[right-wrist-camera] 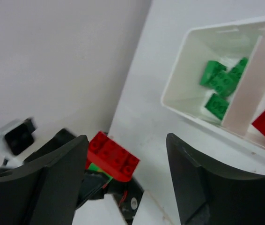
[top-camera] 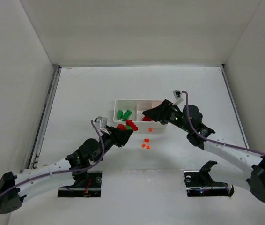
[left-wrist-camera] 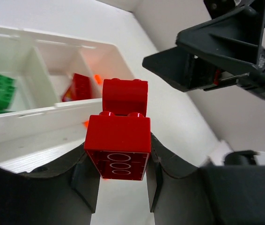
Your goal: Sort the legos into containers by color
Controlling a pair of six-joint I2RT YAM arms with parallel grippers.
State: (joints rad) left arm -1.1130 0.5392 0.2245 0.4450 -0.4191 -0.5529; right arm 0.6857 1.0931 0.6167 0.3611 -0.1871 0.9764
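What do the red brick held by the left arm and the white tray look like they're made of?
Red Lego brick: hard moulded plastic, glossy, judging by the light sheen and crisp studs. White tray: likely thin rigid plastic, smooth, faintly shiny walls, perhaps slightly translucent. Black fingers holding the brick: matte, probably plastic; unclear.
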